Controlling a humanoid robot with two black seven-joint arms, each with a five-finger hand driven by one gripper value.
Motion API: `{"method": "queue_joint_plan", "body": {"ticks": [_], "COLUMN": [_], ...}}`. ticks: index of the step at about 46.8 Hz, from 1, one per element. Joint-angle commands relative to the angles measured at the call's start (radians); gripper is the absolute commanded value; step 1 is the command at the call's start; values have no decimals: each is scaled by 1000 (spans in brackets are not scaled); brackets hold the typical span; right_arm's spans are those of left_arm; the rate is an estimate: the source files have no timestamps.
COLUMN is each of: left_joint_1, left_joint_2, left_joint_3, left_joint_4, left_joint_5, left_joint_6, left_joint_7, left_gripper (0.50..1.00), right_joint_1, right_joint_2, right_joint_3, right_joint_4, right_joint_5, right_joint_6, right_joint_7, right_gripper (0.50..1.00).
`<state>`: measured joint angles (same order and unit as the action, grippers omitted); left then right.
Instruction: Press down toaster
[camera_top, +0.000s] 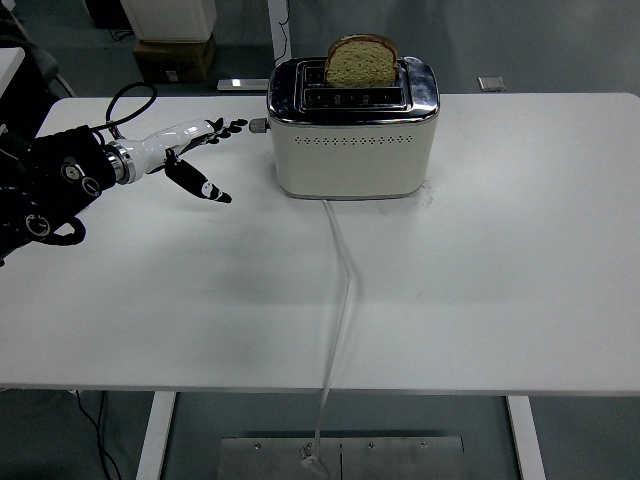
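A cream and chrome toaster (351, 140) stands at the back middle of the white table (450, 280). A slice of brown bread (361, 61) sticks up out of its rear slot. The toaster's lever knob (258, 126) juts from its left end. My left hand (200, 150) reaches in from the left, fingers spread and holding nothing. Its fingertips (236, 126) are level with the knob and a short gap to its left, while the thumb points down toward the table. The right arm is out of view.
The toaster's white cord (340, 290) runs from its front base across the table and over the near edge. A cardboard box (175, 57) and other gear sit on the floor beyond the far edge.
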<state>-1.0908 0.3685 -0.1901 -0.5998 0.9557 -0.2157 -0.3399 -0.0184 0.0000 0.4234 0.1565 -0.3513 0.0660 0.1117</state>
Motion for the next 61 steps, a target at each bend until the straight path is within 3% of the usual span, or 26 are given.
{"method": "queue_joint_plan", "body": {"ticks": [1,20,61], "left_joint_1": [0,2,19], "left_joint_2": [-2,-8,-53], "left_joint_3": [0,0,1], "left_joint_4": [0,5,40], "left_joint_5": [0,-3,-8], "left_joint_6": [1,45,45], "left_joint_7": [1,1,1], "left_gripper": [1000,1000,1000], "right_joint_1": [0,0,0], "right_joint_2": [0,0,0], "right_joint_3": [0,0,0], "right_joint_4": [-2,0,0], "right_joint_5": [0,0,0], "right_joint_6": [0,0,0], "right_joint_7": [0,0,0], "right_gripper": [1000,1000,1000]}}
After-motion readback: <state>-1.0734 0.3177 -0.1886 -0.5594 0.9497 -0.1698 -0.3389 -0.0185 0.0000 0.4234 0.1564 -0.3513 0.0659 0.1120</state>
